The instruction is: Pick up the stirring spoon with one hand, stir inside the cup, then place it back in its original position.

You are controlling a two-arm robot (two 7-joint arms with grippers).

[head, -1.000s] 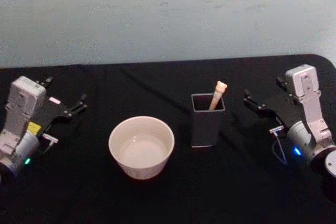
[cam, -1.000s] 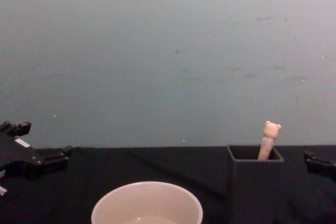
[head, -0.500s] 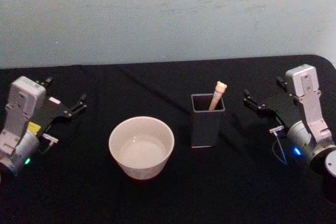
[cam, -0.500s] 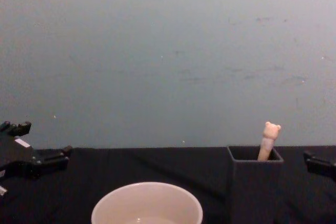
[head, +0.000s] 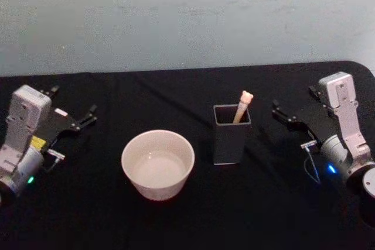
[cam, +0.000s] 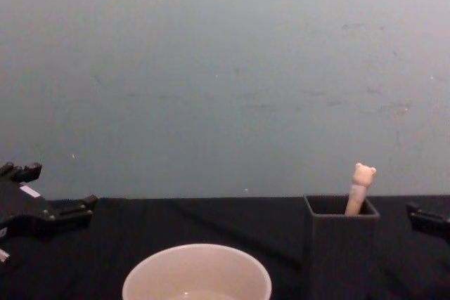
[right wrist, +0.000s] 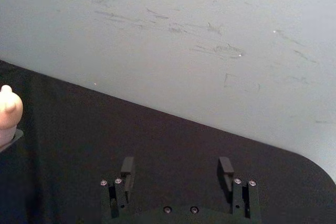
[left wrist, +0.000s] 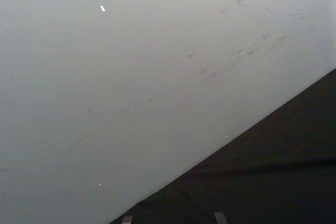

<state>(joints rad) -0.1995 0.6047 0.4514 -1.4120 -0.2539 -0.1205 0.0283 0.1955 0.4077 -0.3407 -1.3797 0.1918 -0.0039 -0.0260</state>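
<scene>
So far nothing has been picked up: the stirring spoon (head: 242, 105) stands in the dark grey square holder (head: 232, 136) at the middle right of the black table (head: 176, 215), leaning against the back right corner, with its beige handle and tiny bear head poking above the rim. To the left of the holder, clearly apart from it, sits the wide cream cup (head: 157, 164). The right gripper (head: 283, 114) rests near the holder on its right side, not touching it, with its two fingers spread wide and nothing between them. The left gripper (head: 85, 118) sits parked at the far left of the table, well apart from the cup, its fingers also apart and empty. The task appears to be at its very first step, with neither arm reaching for the spoon yet. The next move probably calls for the nearer right gripper to come over the holder and close on the thin handle below the bear head. Counted: one spoon, one cup, one holder, two grippers.
</scene>
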